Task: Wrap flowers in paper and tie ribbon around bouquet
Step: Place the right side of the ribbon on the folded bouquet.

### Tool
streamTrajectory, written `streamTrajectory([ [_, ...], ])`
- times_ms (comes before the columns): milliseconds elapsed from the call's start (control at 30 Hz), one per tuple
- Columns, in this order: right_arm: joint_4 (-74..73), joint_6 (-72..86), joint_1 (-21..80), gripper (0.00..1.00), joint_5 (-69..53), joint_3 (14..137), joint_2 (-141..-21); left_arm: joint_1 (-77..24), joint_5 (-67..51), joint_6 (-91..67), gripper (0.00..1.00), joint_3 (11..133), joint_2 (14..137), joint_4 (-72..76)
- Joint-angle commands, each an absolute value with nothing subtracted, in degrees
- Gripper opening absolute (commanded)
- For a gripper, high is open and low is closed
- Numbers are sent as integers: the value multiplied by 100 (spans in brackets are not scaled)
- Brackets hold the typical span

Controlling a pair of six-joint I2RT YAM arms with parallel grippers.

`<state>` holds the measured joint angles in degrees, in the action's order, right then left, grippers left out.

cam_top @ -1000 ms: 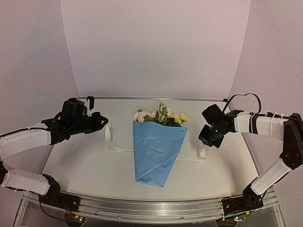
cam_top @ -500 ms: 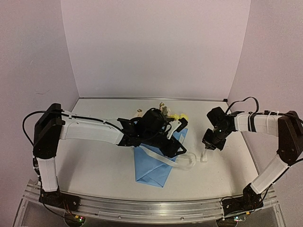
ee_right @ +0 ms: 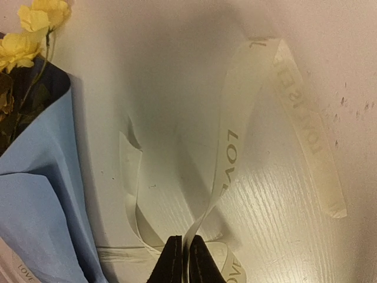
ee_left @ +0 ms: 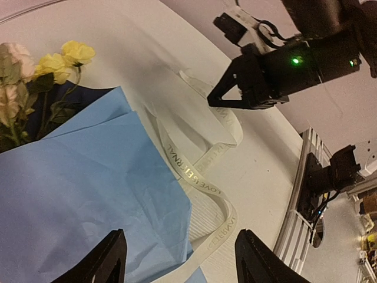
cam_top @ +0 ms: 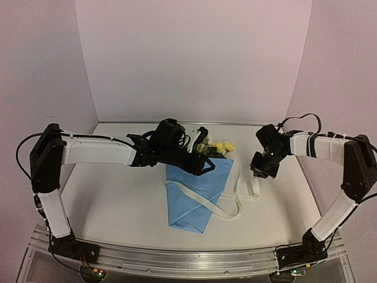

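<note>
The bouquet lies in the middle of the table: the flowers stick out of the far end of a light-blue paper cone. The off-white lettered ribbon runs slantwise over the cone and loops on the table to its right. My left gripper hangs open over the cone's upper part, holding nothing. My right gripper is shut on the ribbon's right end, just above the table.
The bouquet lies on a white table walled in white at the back and sides. A metal rail runs along the near edge. In the left wrist view my right arm hangs above the ribbon loops, close to the right table edge.
My left arm carried its ribbon end rightward over the cone, let it go and drew back toward the flowers with jaws open. The right gripper shifted slightly, still gripping its end.
</note>
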<state>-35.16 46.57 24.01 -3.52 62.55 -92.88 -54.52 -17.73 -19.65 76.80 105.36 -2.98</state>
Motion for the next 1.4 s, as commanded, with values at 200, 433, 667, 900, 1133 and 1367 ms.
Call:
streamTrajectory([
  [200,-3977,3694,2282,4,-363,8498,-10438,-4803,-2860,-2391,67,8163,10513,-509],
  [433,-3489,3553,2638,6,-1628,9139,-10771,-4713,-3286,-2474,65,8405,11014,-389],
  [667,-3447,3679,3127,5,-1730,9060,-10633,-4553,-3333,-2636,65,8282,11078,-186],
  [900,-3025,3363,3514,8,-1741,8395,-10114,-4164,-3750,-3795,62,7460,10864,1083],
  [1133,-2681,2513,3979,9,-2373,8220,-10046,-3579,-4490,-5219,62,7005,10925,1994],
  [1367,-3305,1803,4555,21,-3178,8596,-10434,-3416,-3986,-4291,59,6571,10194,525],
])
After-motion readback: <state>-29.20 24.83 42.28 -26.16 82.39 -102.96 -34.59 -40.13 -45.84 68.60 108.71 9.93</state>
